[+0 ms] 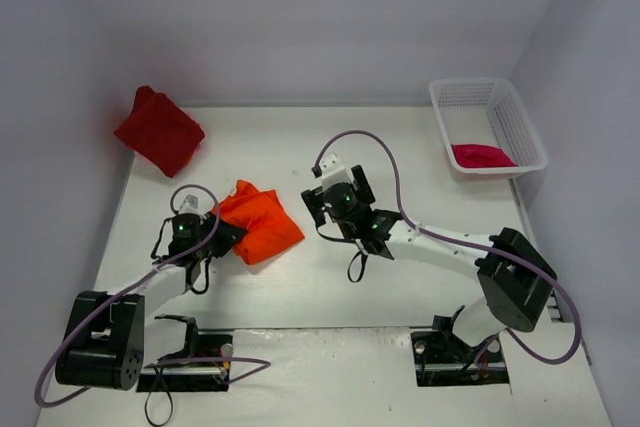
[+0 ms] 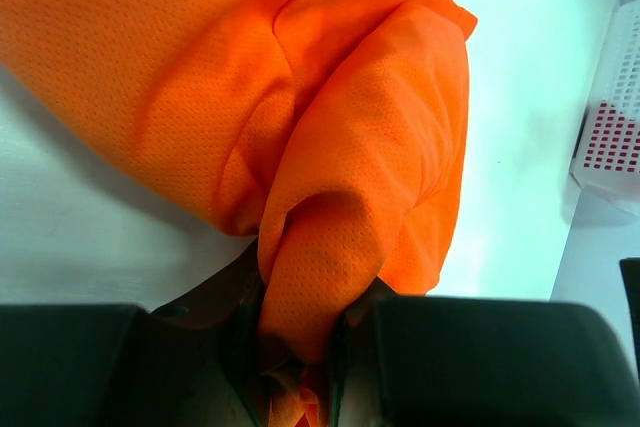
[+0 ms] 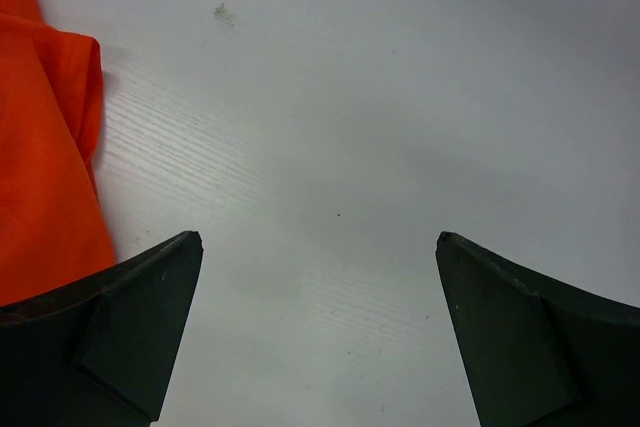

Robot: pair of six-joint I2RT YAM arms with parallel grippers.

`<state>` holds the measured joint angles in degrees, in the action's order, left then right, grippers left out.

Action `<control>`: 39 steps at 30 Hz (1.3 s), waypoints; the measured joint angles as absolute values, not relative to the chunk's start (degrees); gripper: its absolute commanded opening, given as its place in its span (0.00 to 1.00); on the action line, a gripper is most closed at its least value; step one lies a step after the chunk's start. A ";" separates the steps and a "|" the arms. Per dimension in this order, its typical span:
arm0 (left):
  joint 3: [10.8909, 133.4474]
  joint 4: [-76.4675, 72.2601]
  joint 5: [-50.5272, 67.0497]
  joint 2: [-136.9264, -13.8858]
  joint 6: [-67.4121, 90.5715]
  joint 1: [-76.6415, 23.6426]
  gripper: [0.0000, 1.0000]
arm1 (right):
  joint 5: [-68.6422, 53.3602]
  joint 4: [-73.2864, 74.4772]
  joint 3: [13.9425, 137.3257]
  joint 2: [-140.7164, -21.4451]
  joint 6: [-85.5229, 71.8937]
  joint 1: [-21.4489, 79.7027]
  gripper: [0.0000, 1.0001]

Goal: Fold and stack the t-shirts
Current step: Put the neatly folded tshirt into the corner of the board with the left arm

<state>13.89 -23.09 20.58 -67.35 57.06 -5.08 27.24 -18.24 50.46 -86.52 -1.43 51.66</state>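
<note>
Left claw (image 2: 296, 352) low, pinching orange t-shirt (image 2: 240, 77); right claw (image 3: 318, 247) spread.

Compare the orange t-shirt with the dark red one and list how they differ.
Place: the orange t-shirt lies mid-table, left of centre; the dark red t-shirt sits in the far left corner. Hold: the left claw pinches a fold of the orange t-shirt; no claw touches the dark red t-shirt. Both rest on the table, outside the white basket.
</note>
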 measured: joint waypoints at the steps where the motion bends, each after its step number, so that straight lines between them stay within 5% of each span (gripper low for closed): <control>1: 14.04 -22.52 20.45 -66.85 57.06 -5.08 0.00 | 27.24 -18.26 50.37 -86.52 -1.48 51.66 1.00; 39: 34.68 -8.71 18.96 -62.48 54.13 -5.08 0.00 | 26.11 -19.99 42.76 -80.16 -4.97 51.40 1.00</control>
<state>34.68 -8.71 18.96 -62.48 54.13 -5.08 26.11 -19.99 42.76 -80.16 -4.97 51.40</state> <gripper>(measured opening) 0.140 0.999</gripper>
